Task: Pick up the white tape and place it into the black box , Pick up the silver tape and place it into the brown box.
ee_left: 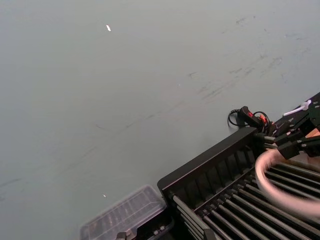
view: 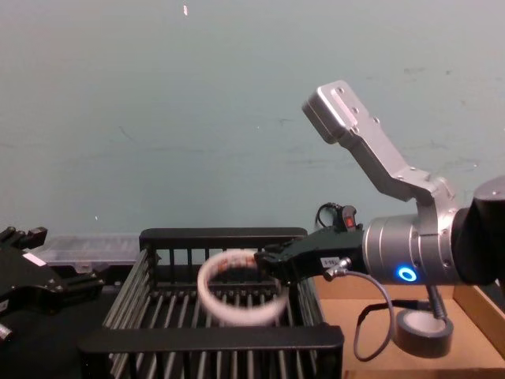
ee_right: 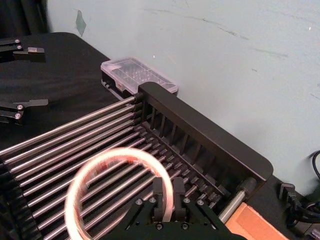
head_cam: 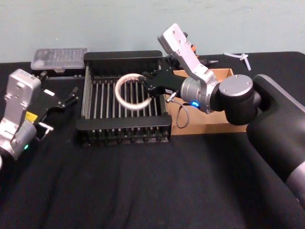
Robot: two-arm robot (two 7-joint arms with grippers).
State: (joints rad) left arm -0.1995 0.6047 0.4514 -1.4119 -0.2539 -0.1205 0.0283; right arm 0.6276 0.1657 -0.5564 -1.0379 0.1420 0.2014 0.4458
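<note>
My right gripper [head_cam: 147, 90] is shut on the rim of the white tape [head_cam: 132, 91], a pale ring held tilted over the slatted floor of the black box [head_cam: 124, 125]. The right wrist view shows both fingers pinching the white tape [ee_right: 112, 187] from either side of its wall. The silver tape [view: 424, 332] lies inside the brown box [view: 473, 312], to the right of the crate. In the head view my right arm covers most of the brown box [head_cam: 224, 74]. My left gripper [head_cam: 61, 109] is parked open to the left of the crate.
A clear plastic case [head_cam: 59, 58] lies behind the crate's far left corner. A small white plastic piece [head_cam: 243, 58] and a black cable with an orange plug [ee_left: 247, 115] sit at the back right. Black cloth covers the table [head_cam: 143, 191].
</note>
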